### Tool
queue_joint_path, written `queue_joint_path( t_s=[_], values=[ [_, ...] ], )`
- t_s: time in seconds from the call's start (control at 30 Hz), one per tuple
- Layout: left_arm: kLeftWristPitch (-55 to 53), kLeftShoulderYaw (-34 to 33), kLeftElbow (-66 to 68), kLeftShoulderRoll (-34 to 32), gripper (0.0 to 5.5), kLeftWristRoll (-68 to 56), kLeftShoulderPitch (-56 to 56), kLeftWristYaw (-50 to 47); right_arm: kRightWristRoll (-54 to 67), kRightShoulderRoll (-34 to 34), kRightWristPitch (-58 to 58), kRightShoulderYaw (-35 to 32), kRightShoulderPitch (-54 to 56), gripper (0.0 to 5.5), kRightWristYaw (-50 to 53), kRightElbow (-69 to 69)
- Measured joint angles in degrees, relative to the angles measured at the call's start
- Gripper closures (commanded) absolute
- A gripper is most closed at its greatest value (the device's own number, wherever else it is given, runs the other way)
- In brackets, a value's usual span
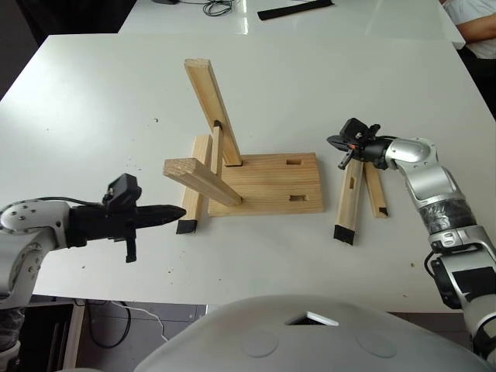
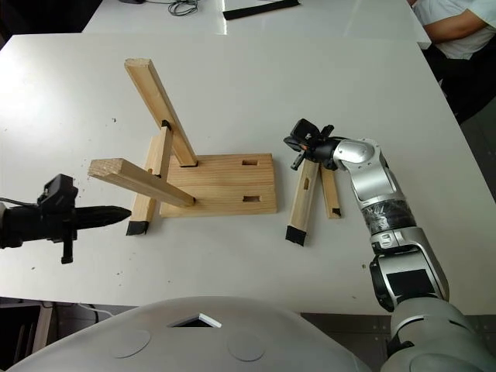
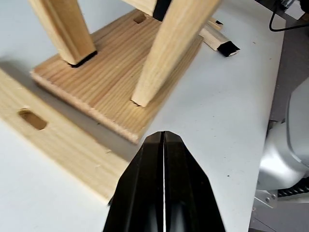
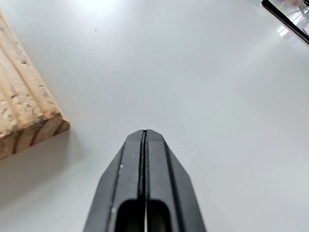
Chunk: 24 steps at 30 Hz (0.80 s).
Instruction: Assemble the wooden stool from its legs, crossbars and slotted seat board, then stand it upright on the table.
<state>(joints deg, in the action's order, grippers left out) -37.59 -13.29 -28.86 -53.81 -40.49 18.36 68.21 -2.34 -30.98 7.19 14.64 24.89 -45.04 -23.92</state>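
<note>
Seat board (image 1: 271,182) and legs (image 1: 348,205): pale bare wood, visible grain, rough-ish ends. Table (image 1: 93,101) is smooth white, slightly glossy. Fingers (image 3: 140,193) look like matt black plastic.

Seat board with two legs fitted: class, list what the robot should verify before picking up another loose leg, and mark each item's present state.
1. Seat board lies flat on the table: ok.
2. Two slots free on its right side: ok.
3. Loose legs lie beside the right hand: ok.
4. Right hand open to grasp: not ok, shut.
5. Left hand apart from the board: ok.
6. Standing legs fully seated: cannot tell.
</note>
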Motion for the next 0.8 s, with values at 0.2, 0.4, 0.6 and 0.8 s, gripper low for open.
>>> queue_joint_path(
  t_s=[0.2,0.4,0.6,0.8],
  values=[
    [1.77,11.79,-2.82,5.87,5.48,8.03,-0.83,-10.05,-1.22,1.84,-5.37,1.89,9.27,5.50,-5.93,-9.67],
    [7.38,20.41,1.21,9.12,5.48,18.31,-1.41,-15.29,-1.77,7.67,-8.83,4.81,17.63,5.50,-14.78,-21.96],
    [11.05,23.78,5.64,12.36,5.48,22.88,-5.03,-19.16,-4.08,9.98,-11.35,7.31,19.66,5.50,-19.86,-25.80],
    [12.31,24.24,11.62,19.02,5.48,26.11,-10.91,-25.92,-2.10,3.37,-8.29,6.03,11.28,5.50,-26.38,-12.94]
  ],
)
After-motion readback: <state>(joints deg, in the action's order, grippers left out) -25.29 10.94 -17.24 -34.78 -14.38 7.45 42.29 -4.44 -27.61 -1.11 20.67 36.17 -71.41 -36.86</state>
